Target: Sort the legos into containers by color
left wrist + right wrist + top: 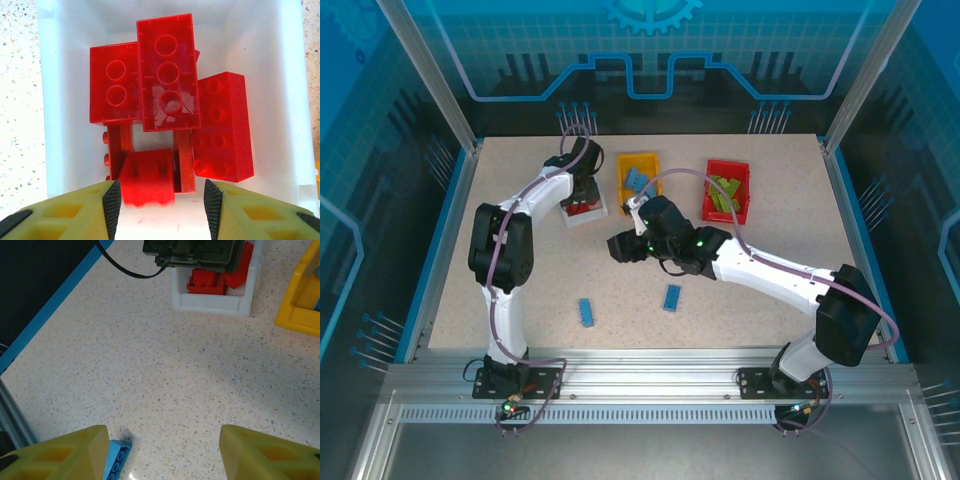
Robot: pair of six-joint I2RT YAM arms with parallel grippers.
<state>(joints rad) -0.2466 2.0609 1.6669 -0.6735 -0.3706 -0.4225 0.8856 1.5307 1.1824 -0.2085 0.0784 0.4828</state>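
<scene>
I am seeing left end effector [162,200] open, empty, over red plastic bricks [167,75] in white plastic bin [45,100]; right end effector [162,442] open, empty, over table.

The table [520,290] is pale with tiny dark specks, like sand. A blue strip [432,262] runs along its left edge. A shiny metal rail [650,375] lies along the near edge. Behind the far edge stands a blue wall [740,40] with a gear picture [652,12]. A gray post [428,75] rises from the far left corner.

Red bricks [167,75], white bin [55,100]; lime bricks [723,193], red bin [725,165]; blue bricks [586,312], speckled beige table [720,325].
</scene>
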